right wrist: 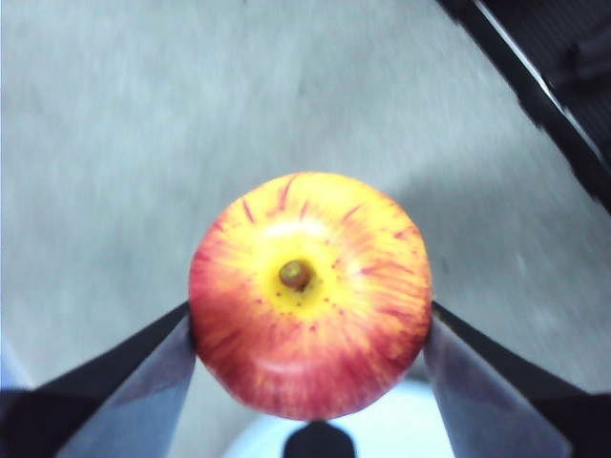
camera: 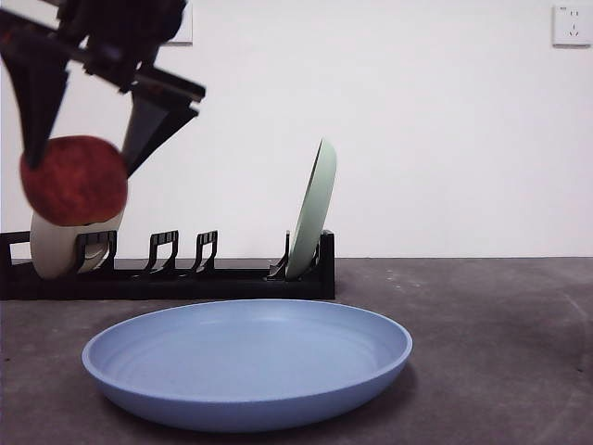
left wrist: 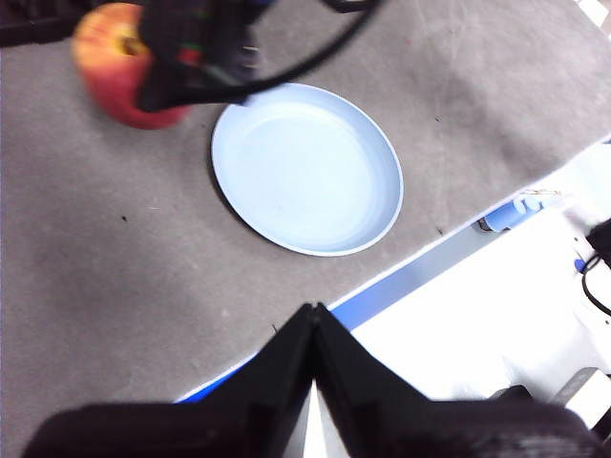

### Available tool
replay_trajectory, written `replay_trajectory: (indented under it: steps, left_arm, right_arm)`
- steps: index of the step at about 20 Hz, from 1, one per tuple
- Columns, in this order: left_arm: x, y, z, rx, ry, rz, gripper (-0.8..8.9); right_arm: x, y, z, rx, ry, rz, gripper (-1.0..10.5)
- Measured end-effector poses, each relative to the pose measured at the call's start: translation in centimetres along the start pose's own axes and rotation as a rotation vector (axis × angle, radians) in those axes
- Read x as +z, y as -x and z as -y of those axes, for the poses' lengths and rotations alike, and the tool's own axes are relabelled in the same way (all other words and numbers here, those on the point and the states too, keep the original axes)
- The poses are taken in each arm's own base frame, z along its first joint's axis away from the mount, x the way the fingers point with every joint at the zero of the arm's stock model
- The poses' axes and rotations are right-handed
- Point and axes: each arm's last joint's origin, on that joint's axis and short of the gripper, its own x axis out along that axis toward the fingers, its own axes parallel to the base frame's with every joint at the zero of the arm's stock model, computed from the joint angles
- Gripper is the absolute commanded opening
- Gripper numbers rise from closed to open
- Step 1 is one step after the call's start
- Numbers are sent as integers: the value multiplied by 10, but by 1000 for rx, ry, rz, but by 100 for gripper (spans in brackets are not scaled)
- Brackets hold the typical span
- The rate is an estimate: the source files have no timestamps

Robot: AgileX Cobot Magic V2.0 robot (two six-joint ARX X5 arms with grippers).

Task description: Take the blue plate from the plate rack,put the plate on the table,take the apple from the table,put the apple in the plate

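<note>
The red apple (camera: pixel 74 181) hangs in the air at the left, held between the jaws of my right gripper (camera: pixel 79 167), above and to the left of the blue plate (camera: pixel 246 362). The plate lies flat on the table (camera: pixel 500 352) in front of the plate rack (camera: pixel 185 278). In the right wrist view the right gripper (right wrist: pixel 310 334) is shut on the apple (right wrist: pixel 310 296), stem up. In the left wrist view the apple (left wrist: pixel 119 62) is beside the plate (left wrist: pixel 305 167), not over it. My left gripper (left wrist: pixel 313 310) is shut and empty, over the table's front edge.
A pale green plate (camera: pixel 313 209) stands upright at the rack's right end. A cream-white plate (camera: pixel 56 246) stands at its left end, behind the apple. A white surface with cables (left wrist: pixel 535 286) lies beyond the table's blue-edged front. A wall socket (camera: pixel 572 25) is at the top right.
</note>
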Motion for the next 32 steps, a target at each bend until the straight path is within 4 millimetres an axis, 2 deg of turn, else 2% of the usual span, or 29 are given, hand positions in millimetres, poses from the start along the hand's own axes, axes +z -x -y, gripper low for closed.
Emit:
replay_trajectory:
  steps: [5,11,14,16,18,23,25,32]
  left_arm:
    - [0,0,0,4,0,3,-8]
    - [1,0,-1,47,0,33,-8]
    - [1,0,-1,47,0,33,-8]
    - [1,0,-1,47,-1,33,-8]
    - [1,0,-1,47,-1,33,-8]
    - [2,0,-3,108,-1,74,-8]
    - [3,0,-4,129,-1,89,-8]
    - [5,-2,-2,161,-5,94,-8]
  right_arm:
    - [-8,14,0,3,60,-68,56]
    - [-11,73,0,-2,82,25,56]
    - [-20,86,0,-15,82,44,56]
    - [-34,85,0,-34,80,52,56]
    - [-58,84,0,-43,59,75,56]
    - [-140,89,-2,-48,-75,222,60]
    - [-164,84,-1,-65,-126,289,60]
    - [-205,41,-1,-87,-208,290,60]
